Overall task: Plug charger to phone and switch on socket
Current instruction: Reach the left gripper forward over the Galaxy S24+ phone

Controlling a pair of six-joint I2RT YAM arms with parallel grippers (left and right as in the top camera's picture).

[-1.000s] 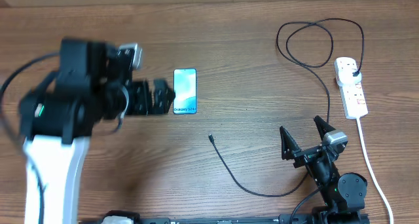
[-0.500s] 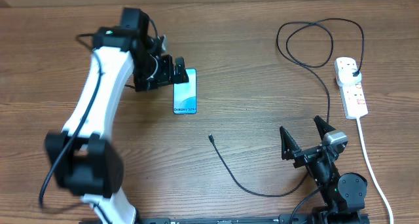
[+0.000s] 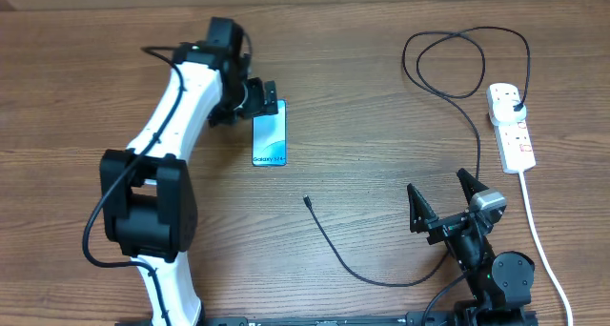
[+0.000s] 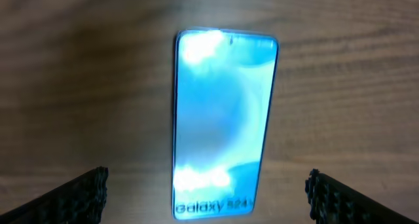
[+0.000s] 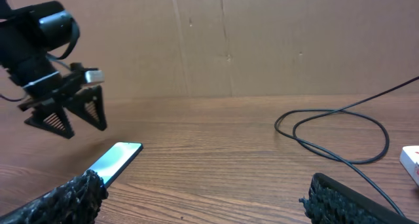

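phone (image 3: 270, 134) flat on table (image 3: 362, 88), charger tip (image 3: 308, 202) near

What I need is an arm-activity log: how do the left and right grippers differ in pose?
The left gripper hovers by the far end of the phone, pointing down at it; the right gripper sits far from the phone, at the near edge of the table, pointing level across it. Both are open and hold nothing.

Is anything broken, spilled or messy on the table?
Nothing looks broken or spilled. The phone lies flat and straight. The only loose end is the charger: its small tip rests on the bare table, apart from the phone, while its plug end sits at the socket.
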